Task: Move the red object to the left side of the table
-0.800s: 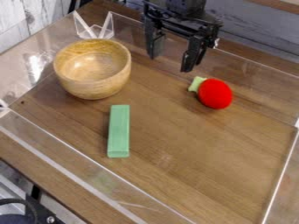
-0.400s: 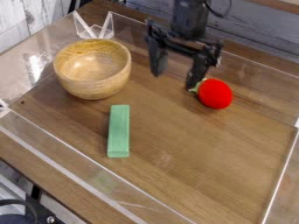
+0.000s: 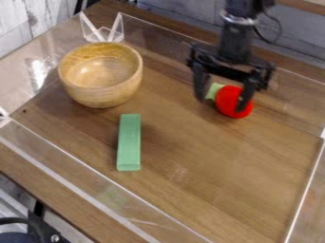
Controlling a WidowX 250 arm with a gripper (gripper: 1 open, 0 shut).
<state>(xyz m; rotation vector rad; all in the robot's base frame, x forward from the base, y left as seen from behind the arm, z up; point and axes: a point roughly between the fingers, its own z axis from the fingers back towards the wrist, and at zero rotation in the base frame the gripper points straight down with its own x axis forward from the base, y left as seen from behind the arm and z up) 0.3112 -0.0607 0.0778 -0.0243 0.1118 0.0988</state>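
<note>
1. My gripper (image 3: 230,92) is spread wide, pointing down, with the red fruit (image 3: 233,102) sitting between the fingers. Nothing's held yet; the fruit looks like it's resting on the table (image 3: 203,171).
2. The fruit is on the right half of the table, toward the back, well apart from the bowl (image 3: 101,73) and the green block (image 3: 129,141).
3. Step in hand, I'd say: lining up for the grab. Can't tell if I'm low enough to pinch it (the angle hides how deep the fingers are).
4. Next move probably calls for dropping a touch if needed, closing on the fruit's middle, lifting, then carrying it over to the left side. It's round, so a sloppy squeeze could roll it out.
5. I'd set it down clear of the bowl and block.
6. Head count: one red fruit, one bowl, one green block, one gripper.
</note>
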